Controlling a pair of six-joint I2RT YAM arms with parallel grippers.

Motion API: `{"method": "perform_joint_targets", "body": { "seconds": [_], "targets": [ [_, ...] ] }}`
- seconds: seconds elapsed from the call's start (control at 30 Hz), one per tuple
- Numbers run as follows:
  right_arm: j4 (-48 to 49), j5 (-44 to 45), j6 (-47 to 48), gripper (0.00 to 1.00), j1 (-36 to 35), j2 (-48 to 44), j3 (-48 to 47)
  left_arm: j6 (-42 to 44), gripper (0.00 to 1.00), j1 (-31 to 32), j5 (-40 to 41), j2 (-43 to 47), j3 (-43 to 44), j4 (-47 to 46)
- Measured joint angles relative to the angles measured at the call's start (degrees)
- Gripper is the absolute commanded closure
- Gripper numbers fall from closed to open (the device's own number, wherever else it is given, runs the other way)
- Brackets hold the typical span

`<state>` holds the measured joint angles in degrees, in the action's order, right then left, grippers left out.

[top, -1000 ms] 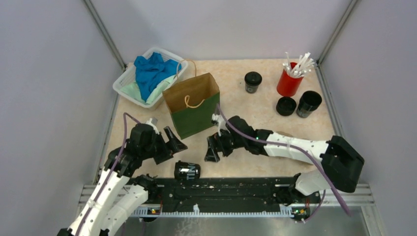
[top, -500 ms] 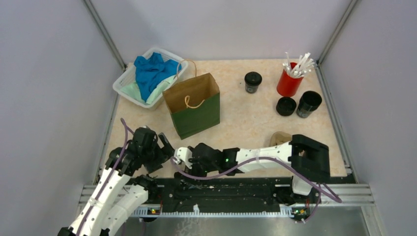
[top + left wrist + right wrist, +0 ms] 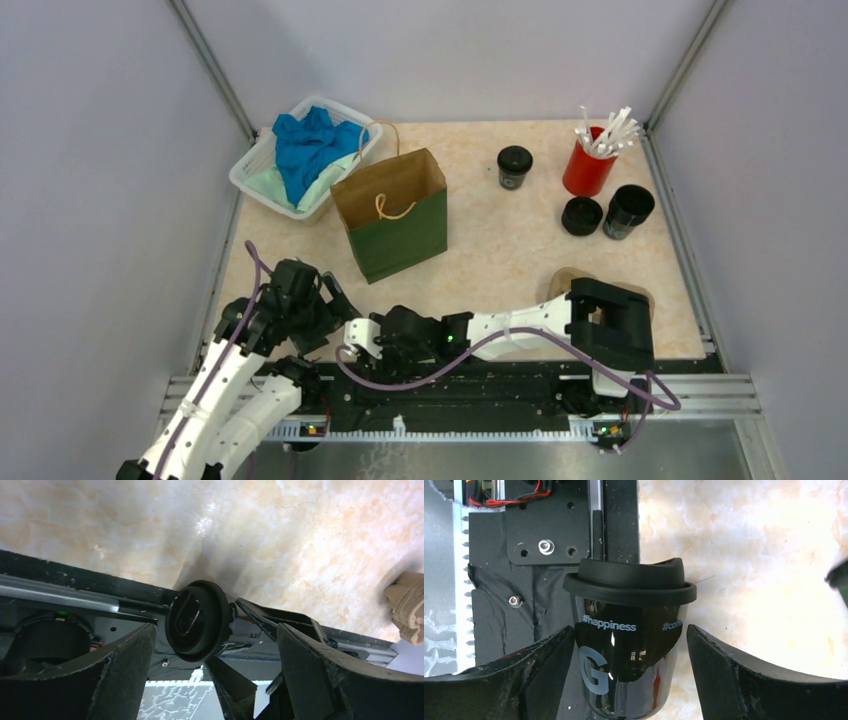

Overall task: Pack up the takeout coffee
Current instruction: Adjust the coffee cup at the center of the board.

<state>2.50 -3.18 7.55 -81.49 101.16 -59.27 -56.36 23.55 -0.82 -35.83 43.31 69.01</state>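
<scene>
3 or 4 small black takeout cups are in view. 1 glossy black cup with a round black lid [image 3: 629,650] and pale lettering lies on its side at the near edge of the marbled beige table [image 3: 500,260], half on the black base plate [image 3: 549,535]. The right gripper [image 3: 629,630] straddles it, its 2 fingers spread wide with the tips just beside the cup wall; I cannot tell whether they touch. The left gripper [image 3: 215,630] faces the lid end, its 2 fingers wide apart and holding nothing.

At the far right stand 1 upright lidded black cup [image 3: 514,167], 1 taller-looking black cup [image 3: 628,211] and, just beside that, 1 low round black piece [image 3: 581,216]; whether this is a lid or a cup I cannot tell.

Also on the table:
- 1 green and brown paper bag [image 3: 395,215], standing open
- 1 white plastic basket [image 3: 248,168] holding blue and pale green cloths
- 1 red cup of white sticks [image 3: 588,168]
- 1 tan pulp carrier [image 3: 558,283], partly hidden behind the right arm
</scene>
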Motion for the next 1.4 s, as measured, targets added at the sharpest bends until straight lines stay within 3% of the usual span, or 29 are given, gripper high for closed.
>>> {"method": "perform_joint_targets", "body": {
  "seconds": [0.27,0.63,0.73,1.0,1.4],
  "targets": [
    [6.1,3.8,-0.2,0.32,-0.1,-2.8,5.1,2.9,0.03,0.1,-7.0,-1.9,0.1,-5.2],
    [18.5,16.0,1.0,0.36,1.4,-14.7,16.9,5.5,0.09,0.1,-16.7,-7.9,3.0,-15.4],
    [23.2,18.0,3.1,0.36,2.3,-14.6,17.8,5.6,0.15,0.1,-18.4,-9.9,3.6,-19.1],
    [34.4,20.2,8.4,0.36,3.2,-9.4,18.4,9.9,0.18,0.1,-16.4,-14.0,3.9,-22.5],
    [45.4,20.3,10.3,0.36,4.2,-2.0,18.2,12.3,0.16,0.1,-13.1,-15.3,5.0,-23.3]
  ]
}}
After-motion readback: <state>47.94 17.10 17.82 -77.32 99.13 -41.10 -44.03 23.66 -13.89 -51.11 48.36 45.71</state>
